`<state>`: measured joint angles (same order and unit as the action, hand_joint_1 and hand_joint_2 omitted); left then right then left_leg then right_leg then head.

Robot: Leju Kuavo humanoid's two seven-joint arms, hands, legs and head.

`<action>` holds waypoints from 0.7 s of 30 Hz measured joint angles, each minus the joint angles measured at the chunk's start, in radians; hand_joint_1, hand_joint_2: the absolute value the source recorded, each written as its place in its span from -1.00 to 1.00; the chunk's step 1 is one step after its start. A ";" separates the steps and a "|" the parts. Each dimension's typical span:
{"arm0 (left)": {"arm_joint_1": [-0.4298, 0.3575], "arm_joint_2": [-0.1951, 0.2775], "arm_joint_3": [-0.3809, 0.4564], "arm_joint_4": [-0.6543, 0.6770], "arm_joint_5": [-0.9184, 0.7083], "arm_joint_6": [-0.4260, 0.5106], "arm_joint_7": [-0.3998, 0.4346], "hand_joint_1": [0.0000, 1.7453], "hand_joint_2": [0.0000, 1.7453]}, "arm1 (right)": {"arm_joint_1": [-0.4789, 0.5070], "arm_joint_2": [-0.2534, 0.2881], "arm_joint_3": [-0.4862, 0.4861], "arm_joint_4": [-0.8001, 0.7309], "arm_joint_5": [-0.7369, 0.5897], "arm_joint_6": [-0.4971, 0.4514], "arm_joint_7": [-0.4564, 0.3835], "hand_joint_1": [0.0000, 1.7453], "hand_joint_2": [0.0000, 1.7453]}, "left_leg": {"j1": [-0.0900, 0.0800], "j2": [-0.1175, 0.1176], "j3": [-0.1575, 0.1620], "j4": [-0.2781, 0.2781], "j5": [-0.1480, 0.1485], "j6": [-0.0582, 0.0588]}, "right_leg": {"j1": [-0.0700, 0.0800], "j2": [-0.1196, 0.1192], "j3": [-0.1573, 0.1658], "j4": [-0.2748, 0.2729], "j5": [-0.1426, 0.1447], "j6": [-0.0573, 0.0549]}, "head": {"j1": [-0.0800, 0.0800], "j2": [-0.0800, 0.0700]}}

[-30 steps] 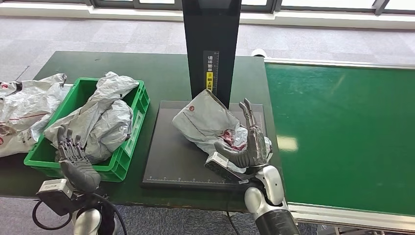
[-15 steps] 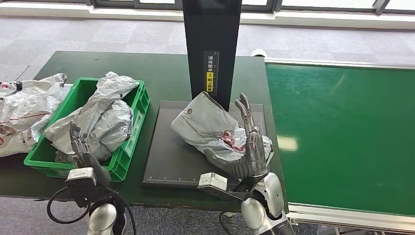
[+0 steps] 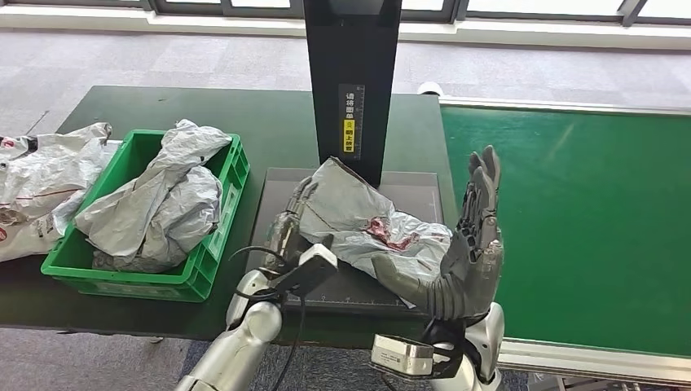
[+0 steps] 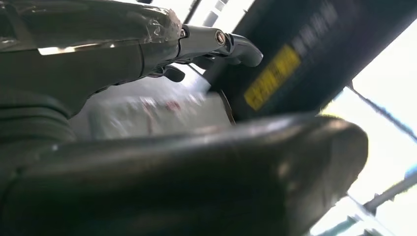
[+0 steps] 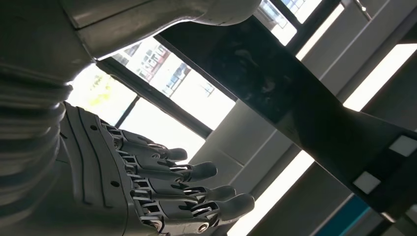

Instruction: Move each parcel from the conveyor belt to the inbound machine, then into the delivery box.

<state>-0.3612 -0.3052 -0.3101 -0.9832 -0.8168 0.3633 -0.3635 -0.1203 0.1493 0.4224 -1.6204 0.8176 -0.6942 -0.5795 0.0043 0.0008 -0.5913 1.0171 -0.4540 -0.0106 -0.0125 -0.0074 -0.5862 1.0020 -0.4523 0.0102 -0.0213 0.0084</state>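
Across from the green delivery box (image 3: 213,259) swings the left hand (image 3: 287,230), fingers not yet touching the grey parcel (image 3: 358,220) on the inbound machine (image 3: 269,277), while the right hand (image 3: 468,244) lifts away spread and empty; next, grip and carry boxward.

The head view looks down from high before the black scanner column (image 3: 352,81). Both wrist views look up, close beside that column (image 4: 295,59) (image 5: 295,108).

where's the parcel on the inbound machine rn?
Head view: the grey parcel lies on the black scan plate below the machine's column, between the left hand and right hand.
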 joint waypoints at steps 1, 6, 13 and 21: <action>-0.041 -0.013 -0.030 0.066 -0.049 -0.022 0.020 -1.00 1.00 | -0.001 0.000 0.006 -0.012 0.013 -0.001 0.001 -1.00 1.00 | 0.000 0.000 0.000 0.000 0.000 0.000 | 0.000 0.000 0.000 0.000 0.000 0.000 | 0.000 0.000; -0.162 -0.056 -0.272 0.282 -0.118 -0.051 0.128 -1.00 1.00 | -0.024 -0.008 0.048 -0.065 0.027 -0.001 0.029 -1.00 1.00 | -0.002 0.001 -0.001 0.000 0.000 0.001 | -0.002 0.001 0.000 0.000 0.000 0.001 | 0.000 0.000; -0.223 -0.067 -0.550 0.410 -0.057 -0.070 0.163 -1.00 1.00 | -0.078 -0.019 0.082 -0.088 0.011 -0.001 0.046 -1.00 1.00 | -0.002 0.001 -0.001 0.000 -0.001 0.001 | -0.002 0.002 -0.001 0.000 0.000 0.001 | 0.000 0.000; -0.258 -0.067 -0.741 0.479 -0.041 -0.188 0.213 -1.00 1.00 | -0.110 -0.028 0.102 -0.089 -0.004 -0.001 0.039 -1.00 1.00 | -0.001 0.001 -0.001 0.000 -0.001 0.001 | -0.002 0.002 0.000 0.001 0.000 0.001 | 0.000 0.000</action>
<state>-0.6192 -0.3723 -1.0506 -0.5040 -0.8575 0.1757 -0.1501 -0.2306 0.1214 0.5241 -1.7092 0.8137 -0.6954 -0.5409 0.0028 0.0019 -0.5920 1.0167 -0.4549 -0.0095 -0.0141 -0.0055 -0.5862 1.0027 -0.4527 0.0113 -0.0212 0.0084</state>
